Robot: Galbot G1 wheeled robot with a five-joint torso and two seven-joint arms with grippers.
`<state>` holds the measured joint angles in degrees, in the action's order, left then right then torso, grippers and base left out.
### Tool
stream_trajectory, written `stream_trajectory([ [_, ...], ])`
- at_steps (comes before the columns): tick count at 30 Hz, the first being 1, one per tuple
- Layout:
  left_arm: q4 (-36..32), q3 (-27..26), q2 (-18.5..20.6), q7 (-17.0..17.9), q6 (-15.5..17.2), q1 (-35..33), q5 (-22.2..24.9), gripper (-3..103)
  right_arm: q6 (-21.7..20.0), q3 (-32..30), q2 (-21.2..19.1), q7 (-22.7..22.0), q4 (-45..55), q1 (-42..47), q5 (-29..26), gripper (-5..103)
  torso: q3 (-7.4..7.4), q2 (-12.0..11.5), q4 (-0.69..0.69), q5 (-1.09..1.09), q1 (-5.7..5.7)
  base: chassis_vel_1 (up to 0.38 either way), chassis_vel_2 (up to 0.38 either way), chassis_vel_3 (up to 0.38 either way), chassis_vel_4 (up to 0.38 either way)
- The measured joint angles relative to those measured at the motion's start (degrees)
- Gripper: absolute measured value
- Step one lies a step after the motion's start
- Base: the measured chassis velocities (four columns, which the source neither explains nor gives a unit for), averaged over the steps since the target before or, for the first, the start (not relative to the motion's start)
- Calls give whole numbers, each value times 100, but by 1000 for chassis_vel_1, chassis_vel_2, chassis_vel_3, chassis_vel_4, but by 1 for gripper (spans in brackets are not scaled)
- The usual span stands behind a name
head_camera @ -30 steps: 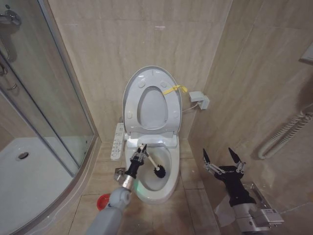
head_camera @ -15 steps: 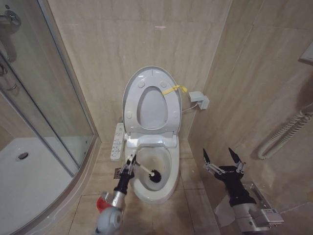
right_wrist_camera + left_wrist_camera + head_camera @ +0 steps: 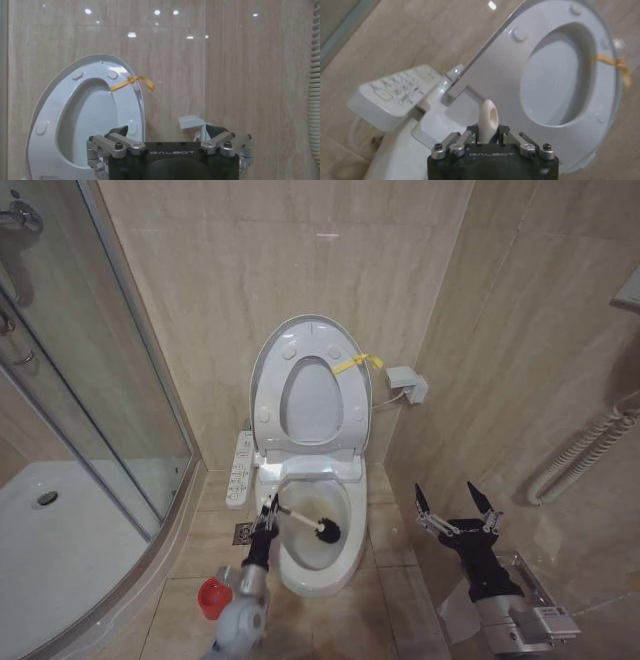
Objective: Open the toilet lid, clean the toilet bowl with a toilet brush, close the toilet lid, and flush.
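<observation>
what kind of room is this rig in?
A small tiled bathroom, by the look of it: a toilet bowl with the toilet lid raised, a glass shower enclosure, and a bidet control panel beside the seat.

White toilet lid (image 3: pixel 311 385), yellow ribbon (image 3: pixel 358 363)

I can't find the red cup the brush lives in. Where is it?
In the head view, the small red holder cup sits on the floor tiles, left of the toilet bowl, beside the robot's left arm and near the shower's curved edge.
</observation>
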<state>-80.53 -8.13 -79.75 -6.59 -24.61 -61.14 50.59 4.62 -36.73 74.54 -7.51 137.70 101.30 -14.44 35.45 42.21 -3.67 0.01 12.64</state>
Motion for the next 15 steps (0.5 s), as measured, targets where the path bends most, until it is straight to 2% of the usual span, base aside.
stream_trajectory([
  [5, 490, 141, -89, -6, 13, 397, -19, 25, 0, 0, 0, 1, 0, 0, 0, 100, 0, 0, 2, 0, 0, 0, 0, 0, 0],
  [11, 1156, 270, -278, -156, -51, 747, -332, 25, 0, 0, 0, 1, 0, 0, 0, 100, -1, 0, 4, 2, 0, 0, 0, 0, 0],
  [15, 1280, 316, -319, -200, -116, 828, -504, 25, 0, 0, 0, 1, 0, 0, 0, 100, -1, 1, 3, 2, 0, 0, 0, 0, 0],
])
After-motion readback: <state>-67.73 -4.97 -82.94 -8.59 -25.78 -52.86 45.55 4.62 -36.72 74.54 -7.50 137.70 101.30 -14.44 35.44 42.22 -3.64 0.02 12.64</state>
